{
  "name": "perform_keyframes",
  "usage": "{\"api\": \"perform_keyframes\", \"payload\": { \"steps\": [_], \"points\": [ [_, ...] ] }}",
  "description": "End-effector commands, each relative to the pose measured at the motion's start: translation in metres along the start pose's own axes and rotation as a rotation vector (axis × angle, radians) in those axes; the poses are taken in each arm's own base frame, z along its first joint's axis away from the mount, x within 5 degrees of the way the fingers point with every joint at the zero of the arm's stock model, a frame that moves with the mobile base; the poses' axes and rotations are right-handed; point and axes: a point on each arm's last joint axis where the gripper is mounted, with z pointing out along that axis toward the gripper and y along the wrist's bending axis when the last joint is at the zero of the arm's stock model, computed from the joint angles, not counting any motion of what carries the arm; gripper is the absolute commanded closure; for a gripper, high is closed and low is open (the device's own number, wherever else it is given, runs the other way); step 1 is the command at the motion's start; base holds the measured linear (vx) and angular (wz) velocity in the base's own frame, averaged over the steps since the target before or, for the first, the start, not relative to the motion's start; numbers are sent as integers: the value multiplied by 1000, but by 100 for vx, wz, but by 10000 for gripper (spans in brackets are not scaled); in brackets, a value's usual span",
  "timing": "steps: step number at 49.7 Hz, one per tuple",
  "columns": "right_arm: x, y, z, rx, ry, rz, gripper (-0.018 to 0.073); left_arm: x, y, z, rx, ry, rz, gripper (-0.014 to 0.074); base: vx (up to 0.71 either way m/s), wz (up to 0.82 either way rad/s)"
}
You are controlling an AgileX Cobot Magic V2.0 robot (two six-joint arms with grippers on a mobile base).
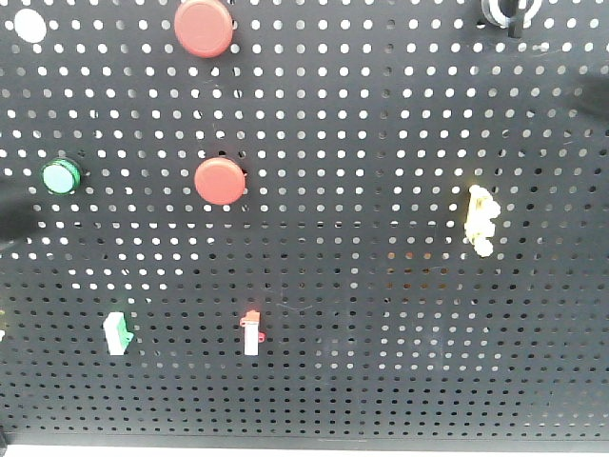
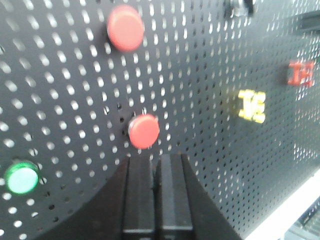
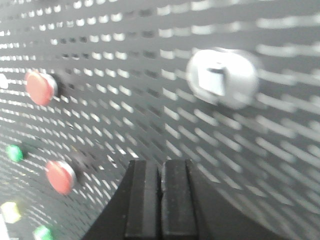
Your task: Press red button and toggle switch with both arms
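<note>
Across the pegboard (image 1: 381, 381) sit two red buttons (image 1: 204, 27) (image 1: 220, 181), perhaps one toggle (image 3: 220, 78)

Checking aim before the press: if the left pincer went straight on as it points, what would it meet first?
Probably the lower red button, just beyond the shut left pincer; depth is unclear, so it might graze bare pegboard instead.

Pegboard (image 1: 381, 381) stands upright, with everything mounted on its face.
Top row: small cap (image 1: 30, 25) far left, top button (image 1: 204, 27) left of centre, toggle switch (image 1: 509, 11) far right, cut by the frame edge.
Middle row: small button (image 1: 60, 177) at left, centre button (image 1: 220, 180) almost straight below the top button, clip (image 1: 481, 219) well to the right.
Bottom row: rocker (image 1: 117, 333) left, small switch (image 1: 251, 333) under the centre button.
Left tool (image 2: 156, 160) sits just below the centre button. Right tool (image 3: 161, 162) is below and left of the toggle switch.
</note>
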Motion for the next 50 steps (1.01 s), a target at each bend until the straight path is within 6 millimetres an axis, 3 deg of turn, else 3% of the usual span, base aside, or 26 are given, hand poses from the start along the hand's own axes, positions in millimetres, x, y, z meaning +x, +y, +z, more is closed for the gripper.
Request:
{"api": "perform_keyframes", "payload": {
  "steps": [1, 9, 22, 37, 50],
  "points": [
    [-21, 1, 13, 9, -95, 3, 562, -14, 3, -4, -38, -92, -24, 594, 0, 0],
    [-31, -4, 24, 39, -142, 31, 562, -11, 1, -4, -14, -59, -24, 594, 0, 0],
    [-36, -11, 23, 110, -200, 3, 562, -11, 1, -4, -13, -58, -24, 594, 0, 0],
    [-34, -9, 24, 93, -182, 19, 562, -11, 1, -4, -11, -55, -23, 594, 0, 0],
    [-23, -12, 38, 68, -122, 57, 562, -11, 1, -4, -9, -53, -23, 594, 0, 0]
  ]
}}
